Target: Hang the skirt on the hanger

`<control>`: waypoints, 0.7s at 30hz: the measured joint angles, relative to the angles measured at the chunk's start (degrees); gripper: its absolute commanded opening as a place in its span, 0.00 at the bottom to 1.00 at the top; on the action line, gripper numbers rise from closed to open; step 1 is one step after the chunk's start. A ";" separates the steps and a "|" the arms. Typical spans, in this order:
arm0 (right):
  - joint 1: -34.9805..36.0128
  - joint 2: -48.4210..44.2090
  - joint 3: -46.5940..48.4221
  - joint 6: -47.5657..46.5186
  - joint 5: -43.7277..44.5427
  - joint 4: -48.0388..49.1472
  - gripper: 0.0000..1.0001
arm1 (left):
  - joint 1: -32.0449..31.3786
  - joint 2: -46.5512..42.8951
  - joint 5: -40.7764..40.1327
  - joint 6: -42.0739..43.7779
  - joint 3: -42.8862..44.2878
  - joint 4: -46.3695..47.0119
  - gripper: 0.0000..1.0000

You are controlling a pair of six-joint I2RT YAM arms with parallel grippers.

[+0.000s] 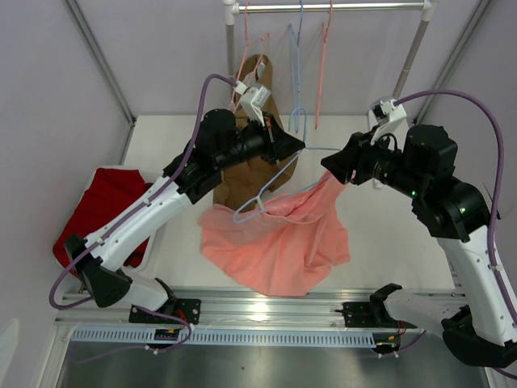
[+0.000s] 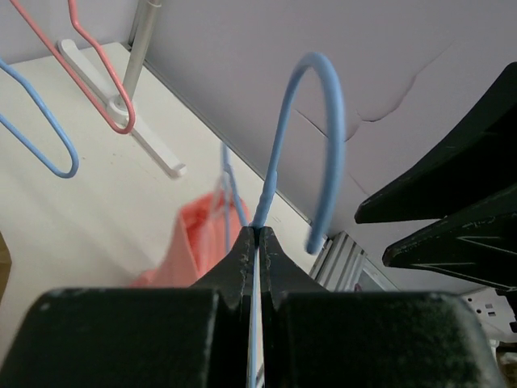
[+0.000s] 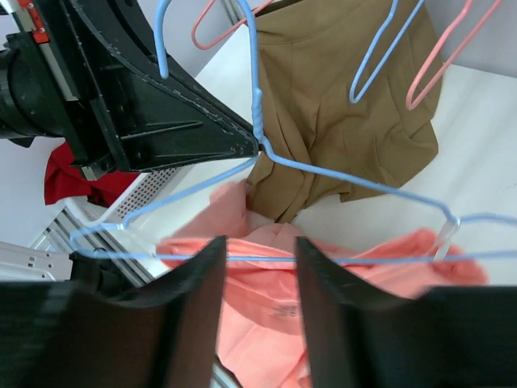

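Top: left gripper (image 1: 295, 146) clamped on hanger (image 1: 271, 184) neck; skirt (image 1: 275, 242) mid-table, right corner raised near right gripper (image 1: 329, 166). Left wrist: jaws pinch wire below hook. Right wrist: fingers apart, hanger bar and skirt beyond; skirt print unreadable.

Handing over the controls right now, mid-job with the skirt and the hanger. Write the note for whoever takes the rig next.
Left claw: shut on the neck of the hanger, just below its hook, holding it over the skirt.
Right claw: open, gripping nothing, at the hanger's far end.
Skirt: one corner is raised to that end; most of it lies on the table.
Done: the hanger is in hand.
Left: get the skirt properly on the hanger. I cannot tell whether the raised corner is actually caught on it.
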 measured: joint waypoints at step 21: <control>0.31 -2.01 -24.98 -13.33 -7.21 14.91 0.78 | 1.38 -3.91 7.63 -0.50 -10.95 5.86 0.00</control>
